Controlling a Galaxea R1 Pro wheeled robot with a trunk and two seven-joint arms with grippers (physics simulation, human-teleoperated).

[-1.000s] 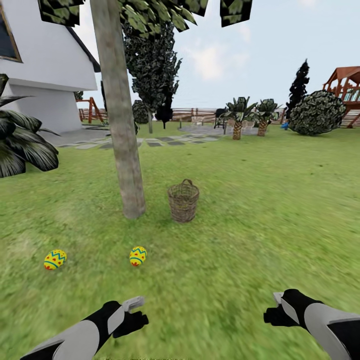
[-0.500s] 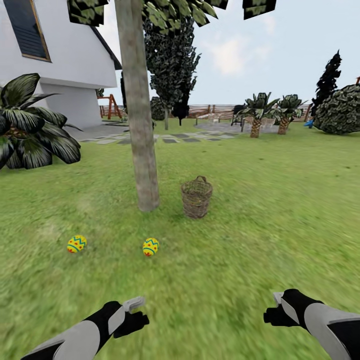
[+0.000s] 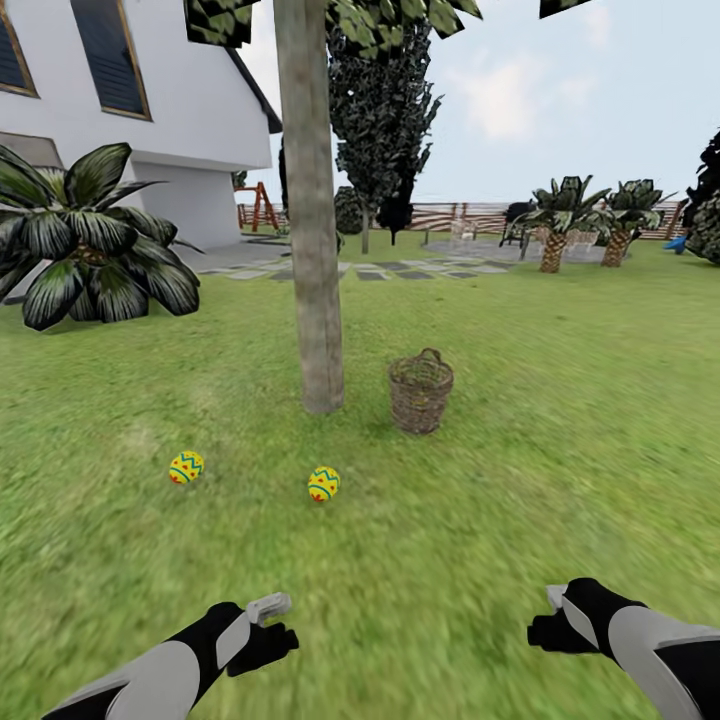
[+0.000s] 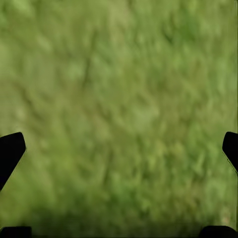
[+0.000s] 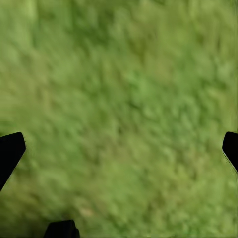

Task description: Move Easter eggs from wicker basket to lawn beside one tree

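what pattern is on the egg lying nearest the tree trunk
Yellow egg with a blue zigzag band and red dots, best seen in the head view.

View swung left, pulled back: grey-brown mottled tree trunk, brown woven wicker basket now sit further right, smaller.

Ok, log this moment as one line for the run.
eggs: two on lawn near tree and | basket: contents unseen | both jaws open, empty
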